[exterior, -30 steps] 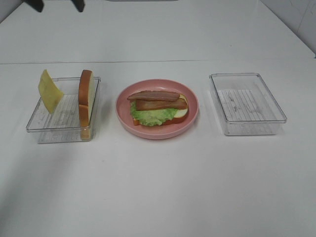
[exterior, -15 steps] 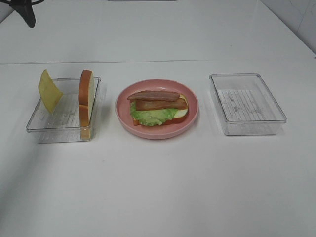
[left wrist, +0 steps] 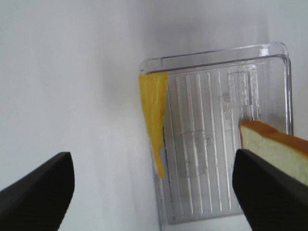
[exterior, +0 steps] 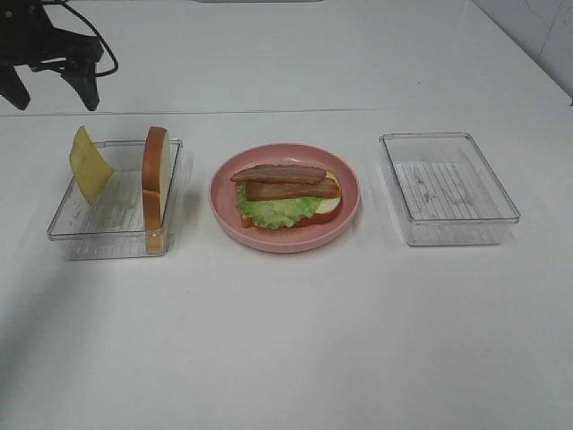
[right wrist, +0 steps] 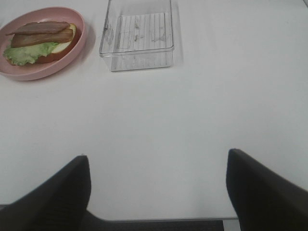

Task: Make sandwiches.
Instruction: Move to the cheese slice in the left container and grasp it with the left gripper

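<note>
My left gripper hangs above the far left of the white table, just behind the left-hand clear plastic tray, with its jaws spread wide and nothing between them. In that tray a thin yellow cheese slice leans against the outer wall, and a white bread slice with an orange-brown crust stands on edge along the wall nearest the plate. The half-built sandwich sits on the round pink plate at the middle: a bread base, ruffled green lettuce, and two reddish-brown bacon strips on top. My right gripper is parted too, gripping nothing, over bare table well short of the second clear plastic tray.
</note>
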You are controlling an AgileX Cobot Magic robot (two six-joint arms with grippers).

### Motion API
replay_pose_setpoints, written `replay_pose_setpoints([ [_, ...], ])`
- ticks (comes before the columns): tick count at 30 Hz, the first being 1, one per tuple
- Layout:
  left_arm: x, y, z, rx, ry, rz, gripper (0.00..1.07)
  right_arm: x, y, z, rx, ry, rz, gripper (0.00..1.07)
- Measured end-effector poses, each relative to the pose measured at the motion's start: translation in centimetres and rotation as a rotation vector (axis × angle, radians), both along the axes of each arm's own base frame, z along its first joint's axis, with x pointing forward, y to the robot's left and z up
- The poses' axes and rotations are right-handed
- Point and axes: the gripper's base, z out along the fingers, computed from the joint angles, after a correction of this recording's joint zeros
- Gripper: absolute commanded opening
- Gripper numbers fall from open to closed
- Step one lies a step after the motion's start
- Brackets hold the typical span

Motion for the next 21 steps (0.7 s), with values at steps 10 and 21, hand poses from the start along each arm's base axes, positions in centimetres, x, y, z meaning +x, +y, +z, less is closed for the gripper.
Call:
replay_pose_setpoints([
  [10,2.5,-1.2,-5.3,-0.006,0.056,0.008,0.79,0.0,0.0,0.0,0.000,0.000,0.000,0.75],
  [21,2.7,-1.2,-6.2,-0.003,0.073,0.010,0.75,0.0,0.0,0.0,0.000,0.000,0.000,0.75],
])
